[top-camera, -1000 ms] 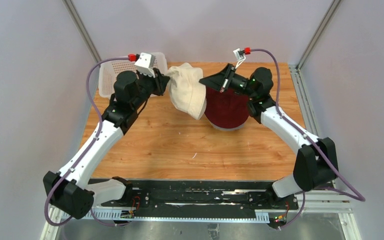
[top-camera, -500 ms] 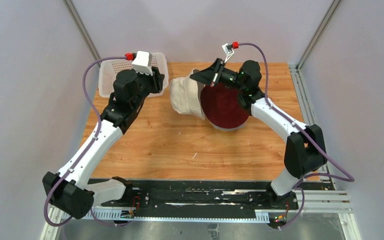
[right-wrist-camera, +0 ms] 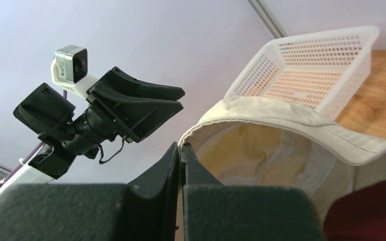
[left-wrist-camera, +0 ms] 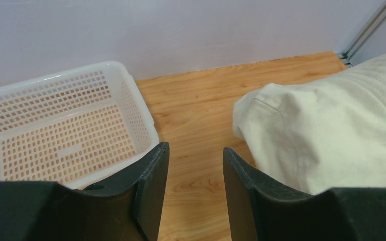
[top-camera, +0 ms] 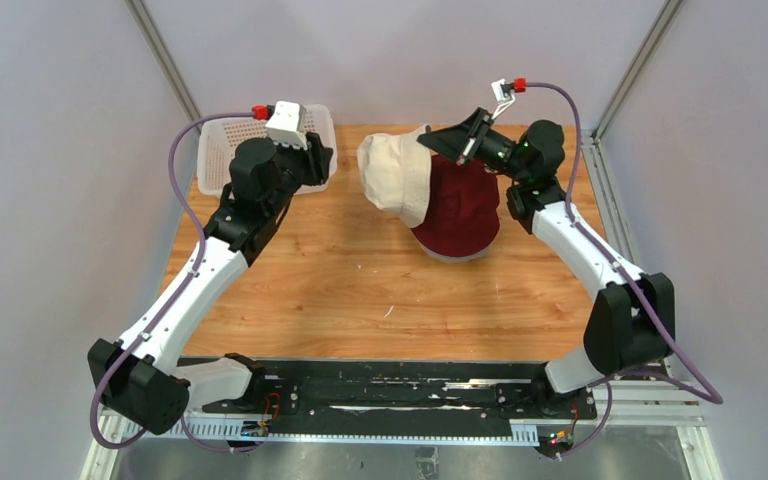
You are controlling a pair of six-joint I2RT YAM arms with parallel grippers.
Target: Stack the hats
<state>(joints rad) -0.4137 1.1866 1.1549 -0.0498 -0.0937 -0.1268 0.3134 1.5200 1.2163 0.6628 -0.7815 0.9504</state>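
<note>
Left tool (left-wrist-camera: 195, 153) let go, right tool (right-wrist-camera: 182, 150) drags beige hat (top-camera: 397, 178) rightward

Bare table (top-camera: 360, 290) is free from centre to six o'clock. The basket (top-camera: 222, 150) blocks eleven o'clock, the dark red hat (top-camera: 460, 215) one o'clock, with the beige hat (top-camera: 395, 175) hanging from the right tool over its nine o'clock side. Between basket and beige hat runs a narrow open lane.
</note>
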